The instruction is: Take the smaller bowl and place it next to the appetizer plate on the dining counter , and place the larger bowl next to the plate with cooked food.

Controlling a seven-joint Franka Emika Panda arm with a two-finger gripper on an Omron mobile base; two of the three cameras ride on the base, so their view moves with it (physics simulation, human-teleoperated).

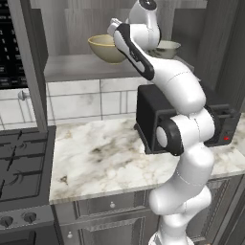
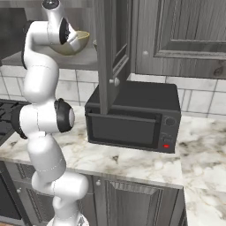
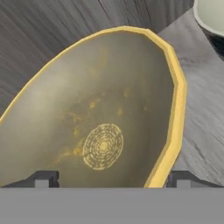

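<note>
The larger bowl, tan with a yellow rim, sits on the open cabinet's shelf. Seen from the hand, the larger bowl is very close, showing a spiral mark inside. My gripper is open at its near edge, and the yellow rim runs down between the two dark fingertips. The smaller bowl, pale grey-green, stands on the same shelf to the right. The appetizer plate, the plate with cooked food and the dining counter are out of view.
The cabinet's open doors hang on both sides of the arm. A black microwave stands on the marble worktop under the shelf. A stove lies to the left.
</note>
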